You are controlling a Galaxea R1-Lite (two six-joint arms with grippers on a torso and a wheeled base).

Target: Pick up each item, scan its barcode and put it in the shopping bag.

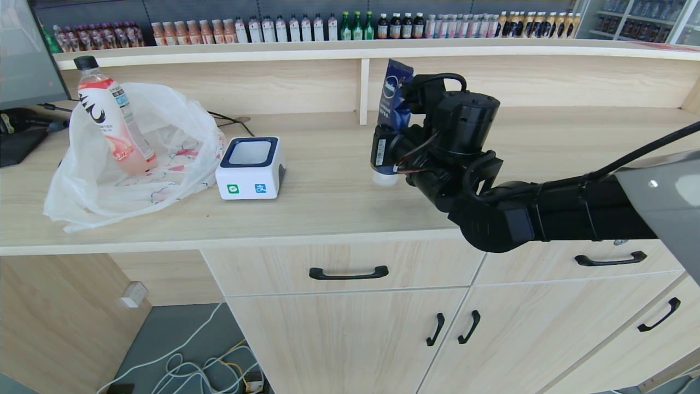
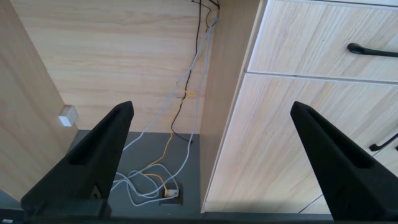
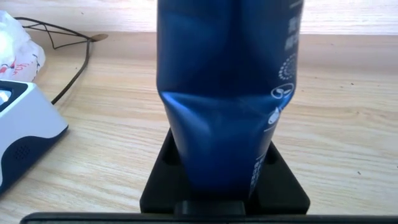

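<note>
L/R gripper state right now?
Left gripper: jaws open, holding nothing.
Right gripper: jaws shut on the blue tube, held upright above the counter.

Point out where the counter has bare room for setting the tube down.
Bare wood on the counter lies between the scanner and the blue tube held by the right gripper, and on the wide stretch beyond that arm toward the right end. Crowded: the left end, with the shopping bag, the bottle in it and cables behind.
</note>
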